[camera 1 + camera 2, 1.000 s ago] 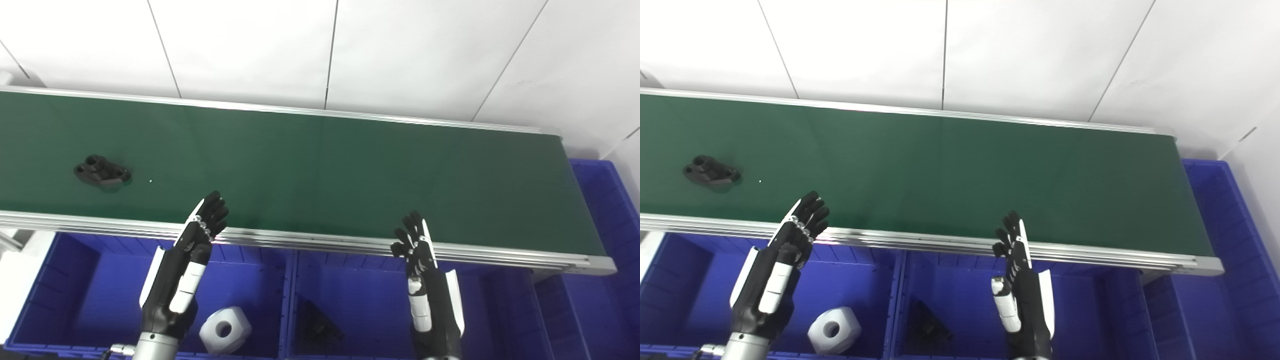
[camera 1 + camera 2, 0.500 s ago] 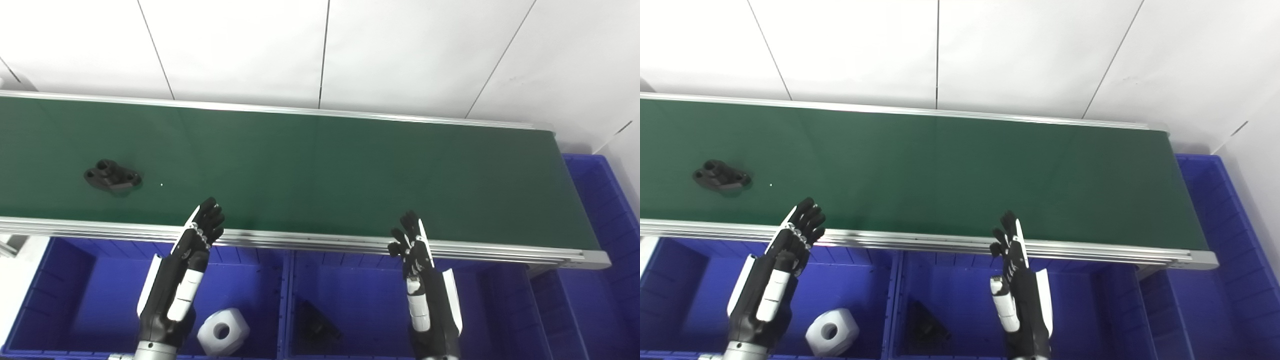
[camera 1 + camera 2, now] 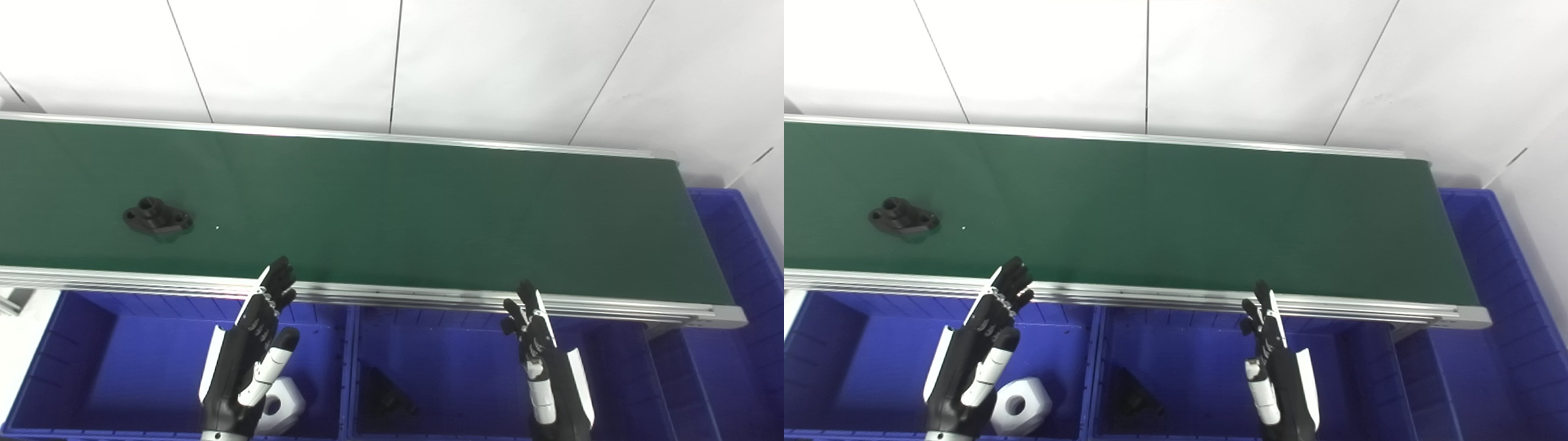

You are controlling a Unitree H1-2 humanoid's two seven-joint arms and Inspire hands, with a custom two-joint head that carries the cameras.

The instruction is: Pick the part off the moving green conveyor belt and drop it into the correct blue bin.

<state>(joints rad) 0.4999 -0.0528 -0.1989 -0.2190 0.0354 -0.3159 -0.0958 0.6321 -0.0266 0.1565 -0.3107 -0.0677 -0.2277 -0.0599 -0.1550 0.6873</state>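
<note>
Both hands empty, part lying on the belt's left stretch.

You have the black part [image 3: 157, 219] lying flat on the green conveyor belt [image 3: 392, 208], toward its left end and nearer the front edge than the back. Your left hand [image 3: 254, 355] is held up with fingers spread and holds nothing, its fingertips [image 3: 278, 275] at the belt's front rail above the left blue bin [image 3: 92, 343], where a white part [image 3: 286, 401] lies by the bin's near right corner. Your right hand [image 3: 542, 361] is likewise spread and empty over the middle blue bin [image 3: 453, 355], which holds a dark part [image 3: 386, 395].
</note>
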